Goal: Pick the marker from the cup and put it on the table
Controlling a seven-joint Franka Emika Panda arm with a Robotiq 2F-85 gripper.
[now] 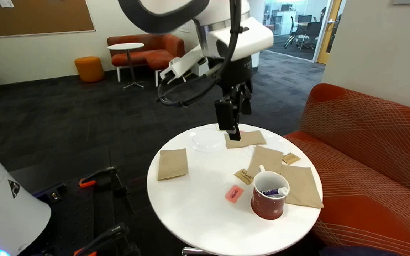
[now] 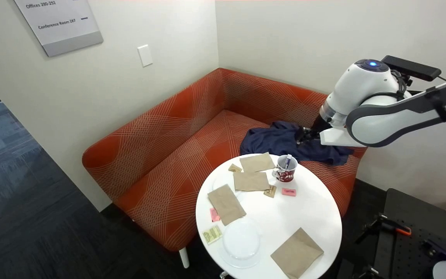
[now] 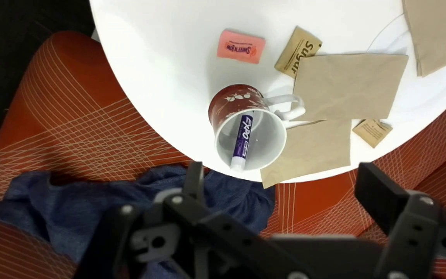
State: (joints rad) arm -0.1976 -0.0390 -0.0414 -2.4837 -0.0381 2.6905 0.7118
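The marker (image 3: 242, 140), a purple stick with a white end, leans inside the cup with its white end at the rim. It also shows in both exterior views (image 1: 272, 192) (image 2: 287, 161). The cup (image 3: 234, 101), a maroon mug with a pale inside, stands upright near the edge of the white round table (image 3: 161, 69). The cup also shows in both exterior views (image 1: 267, 209) (image 2: 285, 176). My gripper (image 3: 281, 174) is open and empty, with its fingers wide apart. It hangs above and apart from the cup and also shows in both exterior views (image 1: 238, 121) (image 2: 303, 135).
Tan napkins (image 1: 173, 163), a sugar packet (image 3: 298, 52) and a pink packet (image 3: 241, 46) lie around the cup. A clear plastic plate (image 2: 241, 239) lies farther along the table. A red sofa (image 2: 192, 162) with a navy cloth (image 2: 269, 139) borders the table.
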